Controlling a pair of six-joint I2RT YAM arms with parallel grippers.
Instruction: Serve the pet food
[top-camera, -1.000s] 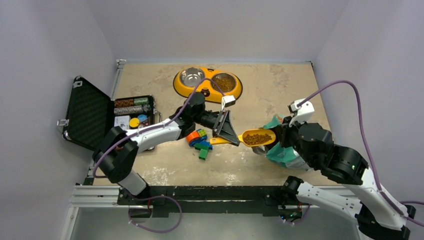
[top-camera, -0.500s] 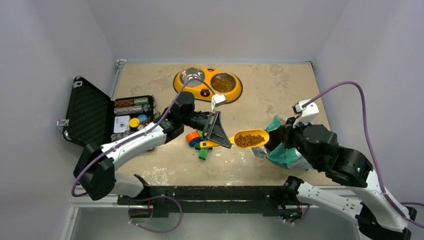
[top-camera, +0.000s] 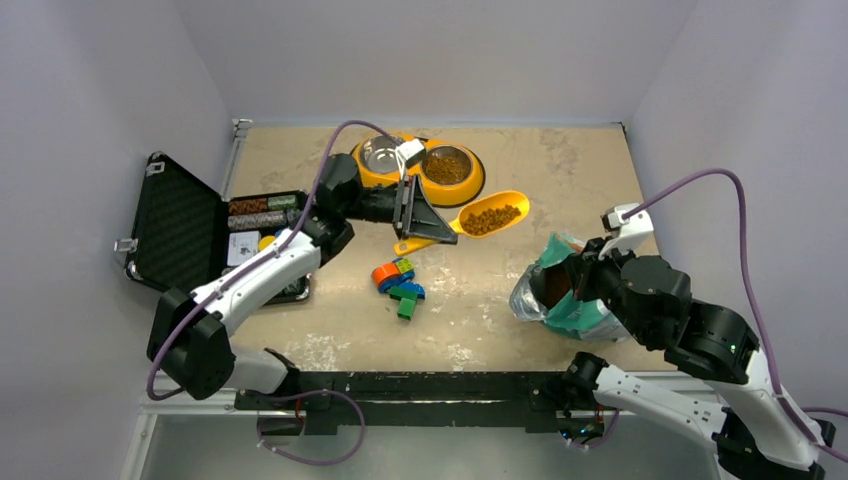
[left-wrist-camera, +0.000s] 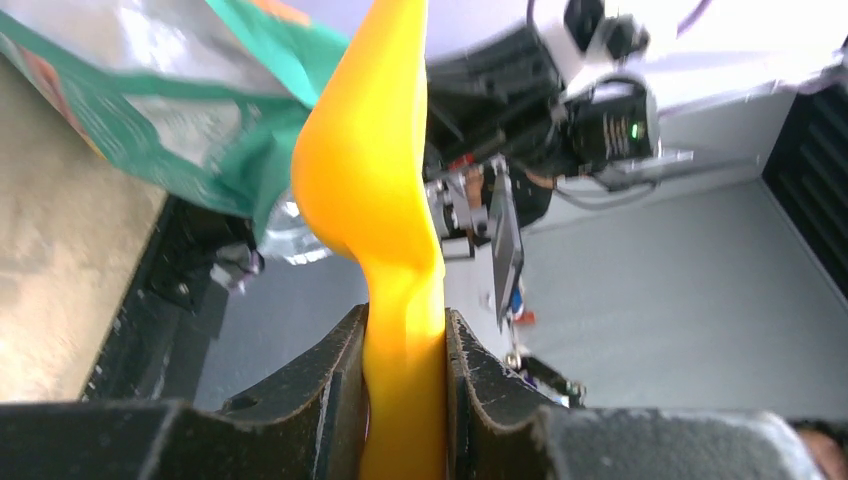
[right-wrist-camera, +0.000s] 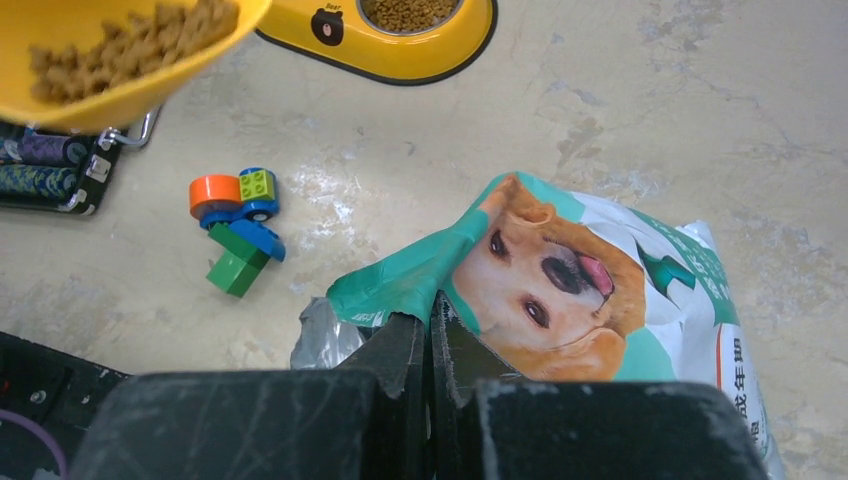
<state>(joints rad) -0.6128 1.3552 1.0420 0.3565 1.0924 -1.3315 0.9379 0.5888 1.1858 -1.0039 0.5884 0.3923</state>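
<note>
Beige and scuffed, the table carries everything at this moment. The pet food, brown kibble, lies heaped in a yellow scoop hanging just beside the near right end of the yellow double feeder. More kibble already sits in the feeder's right bowl, while the left bowl, partly hidden by the arm, looks like bare steel. The left claw is clamped narrow on the scoop's handle, its fingers pressed flat against both sides. To pour well, I judge the scoop should be held level until its lip stands over the chosen bowl, then rolled slowly at the wrist so the pellets slide inside the rim rather than onto the yellow surround. The right claw is pinched tight on the torn edge of the dog-printed food bag, propping its mouth open. Toy blocks lie well apart from the feeder.
</note>
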